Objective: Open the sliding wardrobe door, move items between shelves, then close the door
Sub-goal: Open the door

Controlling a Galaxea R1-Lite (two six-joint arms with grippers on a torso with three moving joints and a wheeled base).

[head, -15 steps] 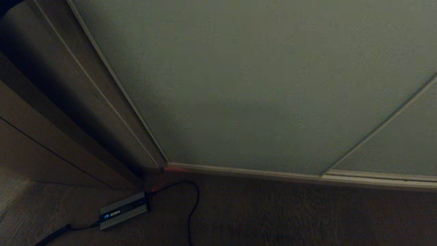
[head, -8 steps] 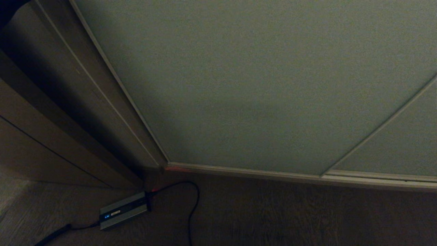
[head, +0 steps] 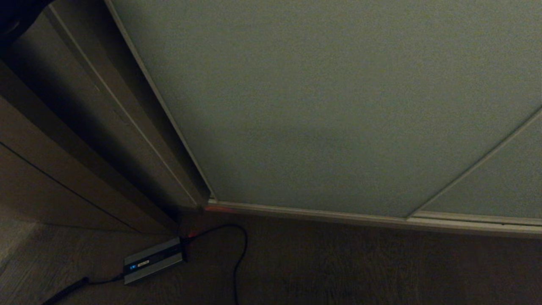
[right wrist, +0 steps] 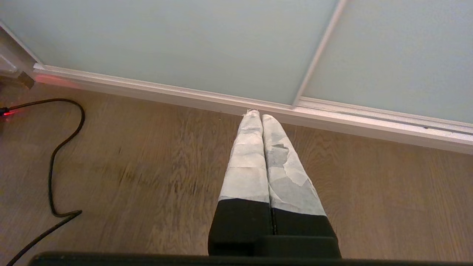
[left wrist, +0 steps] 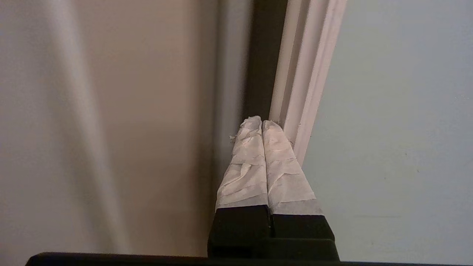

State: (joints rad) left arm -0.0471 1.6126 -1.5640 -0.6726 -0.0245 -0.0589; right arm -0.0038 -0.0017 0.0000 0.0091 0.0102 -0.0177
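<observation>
The sliding wardrobe door is a pale grey-green panel that fills most of the head view. Its cream frame strip runs along its left edge. My left gripper is shut, with its taped fingertips in the narrow dark gap against that strip, between the door and the brown wooden panel. My right gripper is shut and empty, hanging parked over the wooden floor by the door's bottom track. The items and the shelves are hidden behind the door. Neither gripper shows in the head view.
A second grey-green panel overlaps the door at the right. A small metal box with a blue light lies on the floor near the door's left corner. A black cable loops from it across the floor.
The door's left edge has slid slightly to the right, so a thin dark gap shows beside the brown panel. The box and cable on the floor have stayed put.
</observation>
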